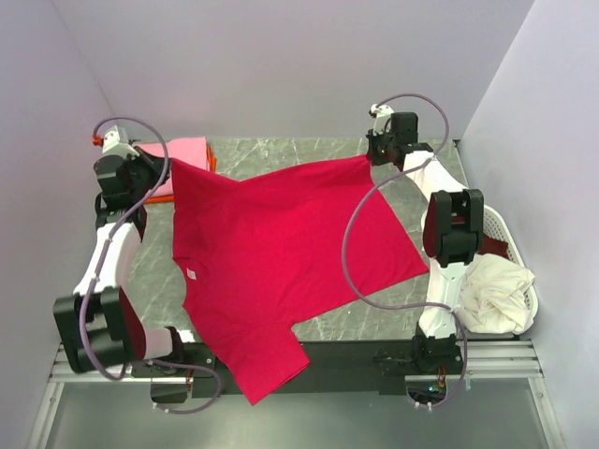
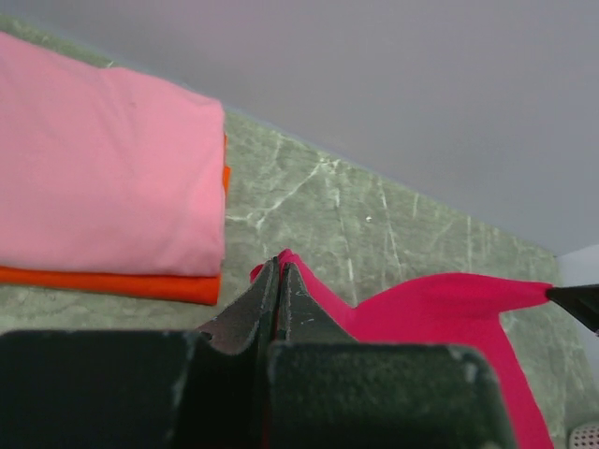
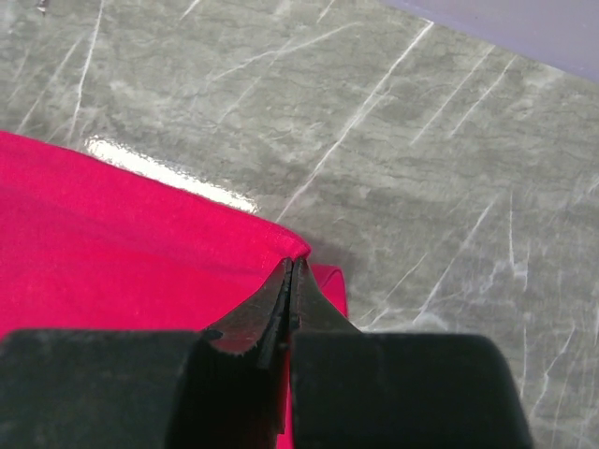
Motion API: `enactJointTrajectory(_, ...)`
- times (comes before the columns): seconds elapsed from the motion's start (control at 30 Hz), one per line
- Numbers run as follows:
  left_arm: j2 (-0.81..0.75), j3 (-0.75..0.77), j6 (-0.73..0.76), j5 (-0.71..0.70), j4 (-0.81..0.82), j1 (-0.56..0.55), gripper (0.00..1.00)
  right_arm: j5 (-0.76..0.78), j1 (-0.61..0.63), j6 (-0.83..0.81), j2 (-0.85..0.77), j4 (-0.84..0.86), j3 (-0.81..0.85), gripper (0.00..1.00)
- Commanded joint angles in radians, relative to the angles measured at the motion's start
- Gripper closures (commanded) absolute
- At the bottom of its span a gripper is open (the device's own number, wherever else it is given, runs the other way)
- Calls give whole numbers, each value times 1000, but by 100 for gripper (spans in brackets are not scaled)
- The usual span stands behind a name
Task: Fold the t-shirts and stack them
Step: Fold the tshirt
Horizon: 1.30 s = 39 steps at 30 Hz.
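Crimson t-shirt was pinched at two far points. The left gripper was clenched on one edge and the right gripper was clamped on another corner. From those grips the cloth stretched taut between them and spread back across the marble table, its lowest part draping over the near edge. Just beside the left gripper lay a folded pink t-shirt atop an orange t-shirt. Near the right arm, a white basket held a crumpled cream t-shirt.
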Motion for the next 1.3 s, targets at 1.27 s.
enactJointTrajectory(1.27, -413, -343, -146, -9, -274, 3, 100, -58, -76, 3, -94, 54, -133, 100)
